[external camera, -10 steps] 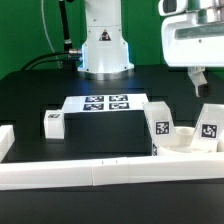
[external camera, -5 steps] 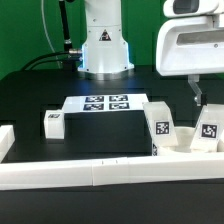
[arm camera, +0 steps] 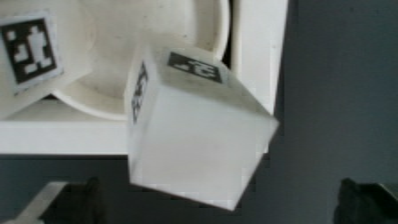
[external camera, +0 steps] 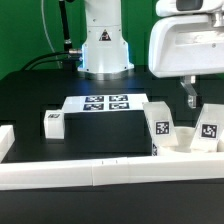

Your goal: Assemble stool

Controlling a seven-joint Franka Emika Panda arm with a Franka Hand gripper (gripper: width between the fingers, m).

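The round white seat (external camera: 184,143) lies at the exterior view's right, against the front rail. Two white leg blocks with tags stand on it, one nearer the middle (external camera: 158,122) and one at the far right (external camera: 208,125). A third leg block (external camera: 52,122) lies on the table at the exterior view's left. My gripper (external camera: 190,97) hangs open and empty above and behind the two standing legs. In the wrist view the gripper (arm camera: 214,208) has its dark fingers (arm camera: 365,200) spread wide over a leg (arm camera: 205,130), apart from it, with the seat (arm camera: 98,95) and the other leg (arm camera: 27,50) beyond.
The marker board (external camera: 105,102) lies flat in the middle of the black table, before the robot base (external camera: 105,45). Long white border rails (external camera: 90,172) run along the front, with a raised end at the exterior view's left (external camera: 6,140).
My gripper has turned in place, still open. The seat and the legs have not moved.
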